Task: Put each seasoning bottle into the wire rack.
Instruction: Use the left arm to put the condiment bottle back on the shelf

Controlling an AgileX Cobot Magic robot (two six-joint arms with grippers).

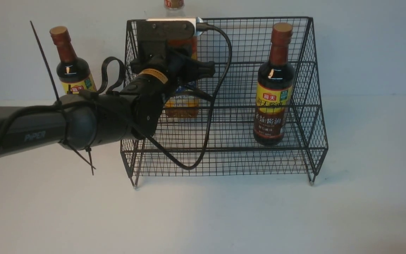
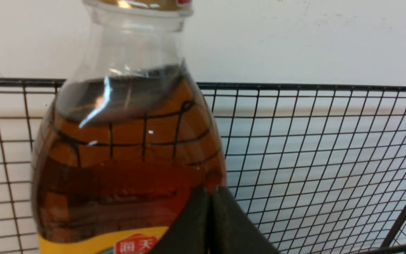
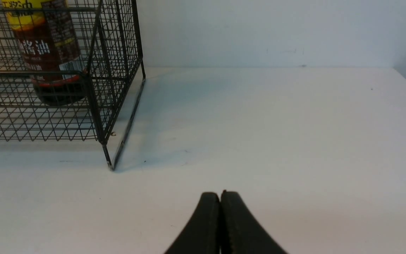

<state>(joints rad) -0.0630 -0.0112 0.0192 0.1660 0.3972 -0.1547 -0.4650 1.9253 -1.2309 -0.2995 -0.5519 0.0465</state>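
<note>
On my feed the wire rack (image 1: 259, 17) is black all over, with square mesh on the walls and a diamond lattice along the front lip. The amber bottle (image 2: 125, 169) shows orange-brown liquid under a clear neck, a gold cap and a yellow label with a red patch. The slim bottle in the rack (image 1: 273, 102) is near-black, with a red-brown neck sleeve, a tan cap, a yellow band carrying a red logo, and a brown panel with pale characters. The slim bottle outside the rack (image 1: 71, 67) has matching colours. I see the left arm (image 1: 30, 127) as dark grey with pale lettering. The left gripper (image 2: 210, 190) and right gripper (image 3: 220, 195) are matte black, and the table (image 1: 203, 218) is white.
</note>
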